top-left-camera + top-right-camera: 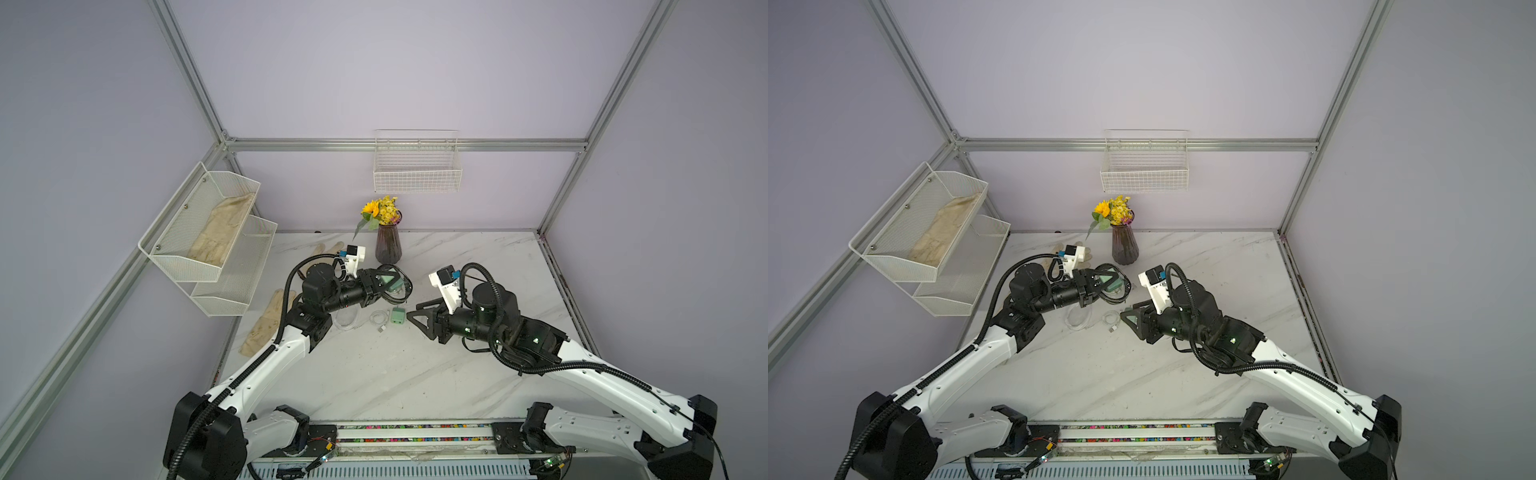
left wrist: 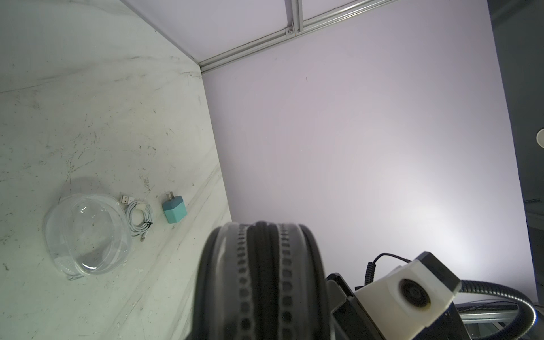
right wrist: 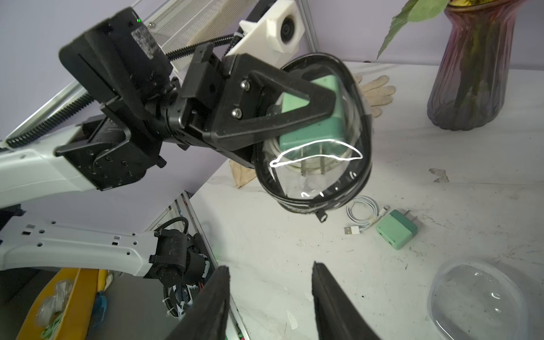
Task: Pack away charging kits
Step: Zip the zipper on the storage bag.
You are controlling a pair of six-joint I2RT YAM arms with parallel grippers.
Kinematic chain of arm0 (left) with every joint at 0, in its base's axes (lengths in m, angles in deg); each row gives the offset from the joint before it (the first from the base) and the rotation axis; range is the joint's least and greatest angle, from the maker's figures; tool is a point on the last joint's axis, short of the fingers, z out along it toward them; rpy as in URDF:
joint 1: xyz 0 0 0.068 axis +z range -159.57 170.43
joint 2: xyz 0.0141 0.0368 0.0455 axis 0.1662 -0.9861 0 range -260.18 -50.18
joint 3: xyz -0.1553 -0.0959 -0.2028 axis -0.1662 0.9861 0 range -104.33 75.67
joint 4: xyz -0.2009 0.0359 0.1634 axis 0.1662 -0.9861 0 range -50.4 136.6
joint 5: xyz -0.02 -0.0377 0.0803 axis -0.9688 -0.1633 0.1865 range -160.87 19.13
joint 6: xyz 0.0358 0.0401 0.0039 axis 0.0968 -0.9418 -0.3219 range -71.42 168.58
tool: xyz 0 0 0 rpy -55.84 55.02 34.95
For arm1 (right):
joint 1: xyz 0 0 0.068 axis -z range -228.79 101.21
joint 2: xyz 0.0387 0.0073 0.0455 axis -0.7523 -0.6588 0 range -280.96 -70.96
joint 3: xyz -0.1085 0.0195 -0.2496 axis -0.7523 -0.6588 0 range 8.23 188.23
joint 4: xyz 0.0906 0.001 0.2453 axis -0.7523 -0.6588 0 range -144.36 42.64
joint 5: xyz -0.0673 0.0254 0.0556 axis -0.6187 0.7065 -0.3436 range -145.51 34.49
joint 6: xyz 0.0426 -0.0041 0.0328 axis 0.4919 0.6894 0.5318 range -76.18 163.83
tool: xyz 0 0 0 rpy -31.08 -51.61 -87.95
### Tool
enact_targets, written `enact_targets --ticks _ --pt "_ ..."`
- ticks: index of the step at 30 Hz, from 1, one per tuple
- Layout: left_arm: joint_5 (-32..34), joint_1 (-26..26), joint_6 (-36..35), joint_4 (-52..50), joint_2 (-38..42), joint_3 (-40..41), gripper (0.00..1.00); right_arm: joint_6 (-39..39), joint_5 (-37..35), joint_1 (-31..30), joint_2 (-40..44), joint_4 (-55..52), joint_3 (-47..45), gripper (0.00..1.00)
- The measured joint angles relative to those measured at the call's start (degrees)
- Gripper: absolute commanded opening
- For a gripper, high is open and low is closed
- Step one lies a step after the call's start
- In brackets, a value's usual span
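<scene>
black case (image 1: 404, 291) is hanging above the table (image 1: 415, 374) in both top views, pinched by the left gripper (image 1: 388, 284), with a green inner plug (image 1: 397, 286) showing through it. at 6 o'clock from it a loose plug (image 1: 397, 316) is lying on the table, with the cable (image 1: 379, 319) just at its 9 o'clock and the clear case (image 1: 347, 320) further toward 9 o'clock. the right gripper (image 1: 413, 312) is hovering at 3 o'clock of the loose plug, fingers parted and gripping nothing.

in the left wrist view the black case (image 2: 262, 279) is filling the foreground. the clear case (image 2: 86, 235), cable (image 2: 138, 217) and loose plug (image 2: 174, 210) are lying in a row, the cable in the middle.

in the right wrist view the left gripper (image 3: 309, 112) is clamping the black case (image 3: 312, 182) off the table, the inner plug (image 3: 312, 138) sitting inside. the right gripper's fingers (image 3: 212, 303) are standing apart, with nothing between them.
</scene>
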Motion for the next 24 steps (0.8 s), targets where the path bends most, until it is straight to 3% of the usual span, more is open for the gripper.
enact_targets --ticks 18,21,24 --pt "-3.15 0.24 2.51 -1.68 -0.02 0.00 0.15 -7.06 -4.26 -0.09 -4.59 1.40 -0.17 0.36" --pt "-3.41 0.24 2.97 -1.57 -0.02 0.00 0.15 -7.82 -4.35 -0.11 -4.63 1.68 0.33 0.32" --pt "-3.45 0.26 3.19 -1.07 -0.02 0.00 0.15 -8.68 -4.44 -0.13 -5.03 1.95 1.25 0.21"
